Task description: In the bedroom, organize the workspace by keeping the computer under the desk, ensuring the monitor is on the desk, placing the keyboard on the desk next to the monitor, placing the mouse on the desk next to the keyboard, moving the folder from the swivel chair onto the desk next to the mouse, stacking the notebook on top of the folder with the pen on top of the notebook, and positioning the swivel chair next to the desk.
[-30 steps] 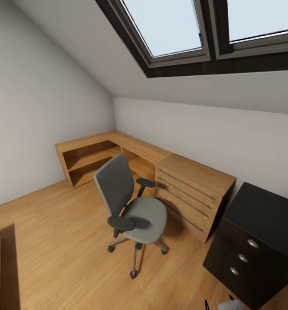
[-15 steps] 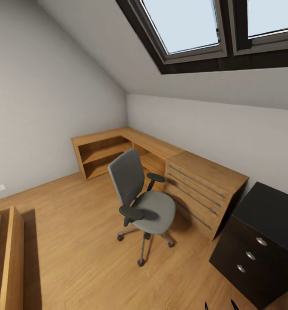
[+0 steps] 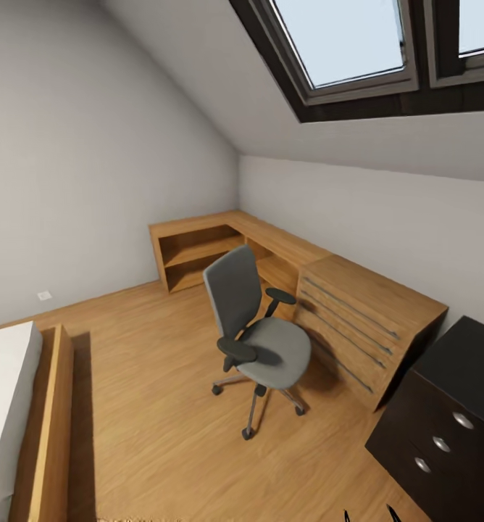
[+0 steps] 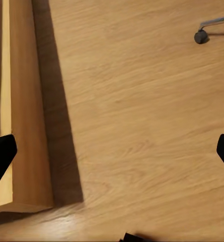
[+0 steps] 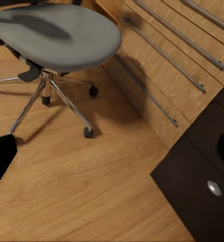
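The swivel chair (image 3: 274, 351), with grey seat and backrest, black armrests and a chrome star base, stands on the wood floor in the middle of the bedroom, close to a light wooden drawer unit (image 3: 365, 319). Its seat (image 5: 56, 35) is bare. My right gripper (image 5: 112, 154) hangs open over the floor between the chair's castors and a black cabinet, holding nothing. My left gripper (image 4: 112, 154) is open and empty above bare floor beside a wooden bed frame (image 4: 21, 101); one chair castor (image 4: 200, 36) is in its view.
A black cabinet with round silver knobs (image 3: 445, 406) stands at the right, beside the drawer unit (image 5: 177, 60). A low wooden shelf (image 3: 198, 250) runs along the far corner. The white-sheeted bed (image 3: 3, 406) lies at the left. A dark-framed skylight (image 3: 351, 43) sits in the sloped ceiling.
The whole head view has swung to the left, so chair, drawer unit and cabinet sit further right in it and the bed has come in at the left. The chair itself has not moved.
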